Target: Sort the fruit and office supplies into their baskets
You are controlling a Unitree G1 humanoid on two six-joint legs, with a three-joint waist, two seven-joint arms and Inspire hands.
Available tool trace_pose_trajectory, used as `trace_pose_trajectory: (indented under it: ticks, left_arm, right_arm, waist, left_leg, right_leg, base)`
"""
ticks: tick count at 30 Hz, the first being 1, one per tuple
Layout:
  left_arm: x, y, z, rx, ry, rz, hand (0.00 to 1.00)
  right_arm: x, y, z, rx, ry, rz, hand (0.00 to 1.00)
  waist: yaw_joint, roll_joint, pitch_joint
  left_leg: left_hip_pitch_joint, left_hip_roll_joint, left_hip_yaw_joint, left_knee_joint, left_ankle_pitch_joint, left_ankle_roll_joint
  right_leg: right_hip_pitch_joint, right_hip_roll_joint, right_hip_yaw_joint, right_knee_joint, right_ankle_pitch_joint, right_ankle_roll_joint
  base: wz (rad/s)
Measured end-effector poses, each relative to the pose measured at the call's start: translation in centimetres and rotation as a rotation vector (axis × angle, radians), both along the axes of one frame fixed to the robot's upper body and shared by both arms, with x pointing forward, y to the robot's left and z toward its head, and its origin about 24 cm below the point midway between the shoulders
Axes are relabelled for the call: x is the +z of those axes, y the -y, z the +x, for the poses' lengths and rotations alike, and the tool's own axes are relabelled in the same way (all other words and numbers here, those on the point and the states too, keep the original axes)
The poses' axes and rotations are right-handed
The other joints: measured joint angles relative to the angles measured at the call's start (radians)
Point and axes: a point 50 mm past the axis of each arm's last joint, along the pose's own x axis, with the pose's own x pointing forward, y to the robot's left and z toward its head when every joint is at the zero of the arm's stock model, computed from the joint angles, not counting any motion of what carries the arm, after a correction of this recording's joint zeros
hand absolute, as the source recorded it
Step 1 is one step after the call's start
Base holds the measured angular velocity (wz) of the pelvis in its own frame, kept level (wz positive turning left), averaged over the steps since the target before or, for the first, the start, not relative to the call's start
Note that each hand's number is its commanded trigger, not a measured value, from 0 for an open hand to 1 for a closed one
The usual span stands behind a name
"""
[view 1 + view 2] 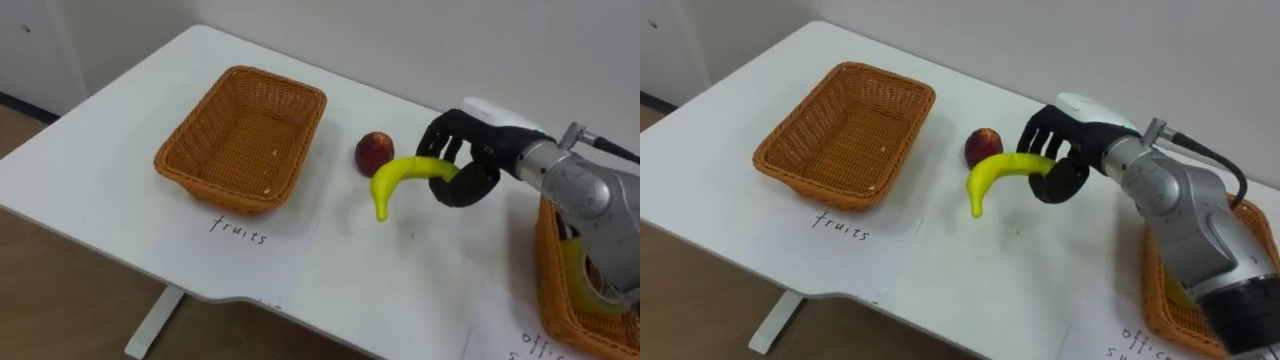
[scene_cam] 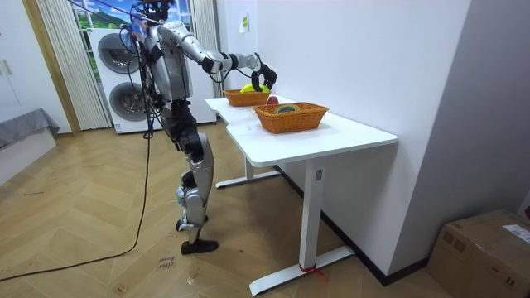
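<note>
My right hand [image 1: 470, 165] [image 1: 1065, 155] is shut on one end of a yellow banana [image 1: 398, 178] [image 1: 995, 175] and holds it just above the white table [image 1: 120, 160], right of the fruit basket. The wicker fruit basket [image 1: 175, 165] [image 1: 775, 160] stands empty at the left, with a handwritten paper label [image 1: 238, 230] in front of it. A red peach-like fruit [image 1: 374, 151] [image 1: 983, 145] lies on the table just behind the banana. In the room view I stand at the table's side with the right arm stretched over it and the hand [image 2: 263, 76] near the far basket [image 2: 246, 99].
A second wicker basket [image 1: 548, 270] [image 2: 290, 118] sits at the right under my forearm, with a yellow item [image 1: 580, 285] inside. The table's front edge runs close below the baskets. A wall backs the table, and washing machines [image 2: 120, 54] stand behind me.
</note>
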Motion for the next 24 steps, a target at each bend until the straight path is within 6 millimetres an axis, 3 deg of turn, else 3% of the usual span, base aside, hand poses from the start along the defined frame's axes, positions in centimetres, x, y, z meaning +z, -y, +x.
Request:
trace_pose_trajectory:
  ticks: [4,12,18,22,24]
  left_arm:
    - [0.1,0.0,0.0,-0.01,0.002,-0.002,0.0]
    - [0.1,0.0,-0.9,-0.023,-0.025,-0.006,0.0]
    - [0.3,-0.2,-2.2,-0.019,-0.043,-0.003,0.0]
    - [0.3,-0.2,-3.4,-0.009,-0.069,-0.003,0.0]
    - [0.3,-0.2,-3.9,-0.004,-0.08,-0.003,0.0]
  right_arm:
    - [-0.4,-0.2,-0.5,0.013,-0.026,0.006,1.0]
    - [-0.2,-0.5,-0.6,0.044,-0.054,0.013,1.0]
    - [-0.2,-0.3,-0.6,0.045,-0.07,0.012,1.0]
    - [-0.2,-0.1,-0.7,0.034,-0.093,0.013,1.0]
    - [-0.2,-0.1,-0.7,0.036,-0.098,0.018,1.0]
  waist:
    - [0.013,-0.002,0.004]
    - [0.02,-0.004,0.0045]
    - [0.037,-0.02,0.0105]
    - [0.059,-0.035,0.0063]
    - [0.068,-0.04,0.008]
  left_leg:
    - [0.011,-0.001,0.0,-0.008,0.0,0.0]
    - [0.035,-0.012,-0.013,-0.029,0.001,0.002]
    - [0.044,-0.021,-0.034,-0.033,-0.001,0.007]
    - [0.046,-0.022,-0.038,-0.033,-0.001,0.007]
    - [0.049,-0.021,-0.04,-0.033,-0.001,0.007]
  right_leg:
    - [0.008,-0.002,-0.001,-0.001,-0.003,0.002]
    - [0.032,-0.01,-0.011,-0.002,-0.014,0.013]
    - [0.042,-0.015,0.0,0.002,-0.024,0.02]
    - [0.043,-0.014,-0.002,0.005,-0.024,0.02]
    - [0.047,-0.014,-0.004,0.004,-0.024,0.02]
  base:
    - [0.0]
    - [0.06]
    - [0.07]
    - [0.05]
    - [0.06]
